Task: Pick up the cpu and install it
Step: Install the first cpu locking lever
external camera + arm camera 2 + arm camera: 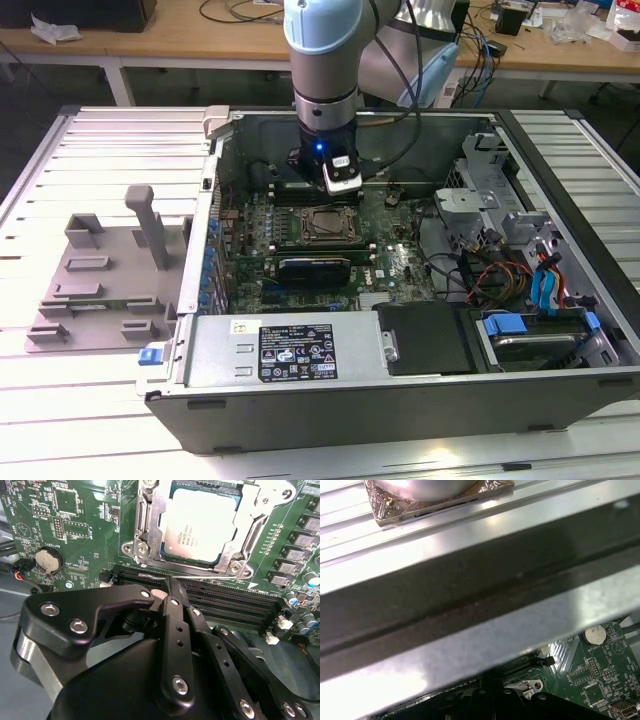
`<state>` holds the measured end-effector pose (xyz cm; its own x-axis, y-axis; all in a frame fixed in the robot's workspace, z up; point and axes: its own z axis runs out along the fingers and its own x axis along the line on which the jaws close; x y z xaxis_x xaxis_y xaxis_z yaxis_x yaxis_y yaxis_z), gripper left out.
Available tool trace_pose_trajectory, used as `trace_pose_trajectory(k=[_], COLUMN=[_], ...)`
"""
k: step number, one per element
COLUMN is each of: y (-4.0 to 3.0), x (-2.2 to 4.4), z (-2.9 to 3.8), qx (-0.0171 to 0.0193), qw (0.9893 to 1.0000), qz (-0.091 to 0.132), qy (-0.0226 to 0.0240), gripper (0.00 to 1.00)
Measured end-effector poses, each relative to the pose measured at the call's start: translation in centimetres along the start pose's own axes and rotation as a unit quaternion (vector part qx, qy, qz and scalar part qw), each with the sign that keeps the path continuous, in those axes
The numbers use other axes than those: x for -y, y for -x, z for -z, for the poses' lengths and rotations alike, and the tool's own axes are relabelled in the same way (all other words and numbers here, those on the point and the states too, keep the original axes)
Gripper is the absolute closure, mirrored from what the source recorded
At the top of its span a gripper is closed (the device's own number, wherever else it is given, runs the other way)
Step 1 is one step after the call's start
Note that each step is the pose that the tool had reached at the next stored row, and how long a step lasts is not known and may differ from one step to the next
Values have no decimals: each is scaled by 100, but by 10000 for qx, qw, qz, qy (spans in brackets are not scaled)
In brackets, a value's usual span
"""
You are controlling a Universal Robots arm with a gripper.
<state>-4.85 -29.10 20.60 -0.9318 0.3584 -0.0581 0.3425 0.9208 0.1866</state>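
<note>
We're looking down into the open computer case [420, 400], and the cpu [200, 527] already lies flat in its socket [150, 525] on the green board [75, 520], silver top up, metal frame around it. In the exterior view that socket [327, 226] sits near the middle of the board, toward the case's far wall. Our gripper [170, 592] hangs just beside the socket over the black memory slots [225, 605]; the fingers [172, 620] look pressed together with nothing between them, though the tips are partly hidden, so that's our best reading.

To do this well, we'd want the chip level and square in the frame, corners matched, no pressing on the silver top.

Inside the case: board, cables, a black drive cover [425, 340]. Outside, a grey fixture tray [100, 290] sits on the table's [60, 420] slats.
</note>
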Motion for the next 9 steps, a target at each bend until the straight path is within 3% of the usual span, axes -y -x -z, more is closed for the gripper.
trace_pose_trajectory(k=[4,9], y=[-1,-2], x=[-3,2], z=[-5,-27], qx=[3,19], qw=[10000,10000], qz=[-5,-2], qy=[-3,-47], gripper=[89,89])
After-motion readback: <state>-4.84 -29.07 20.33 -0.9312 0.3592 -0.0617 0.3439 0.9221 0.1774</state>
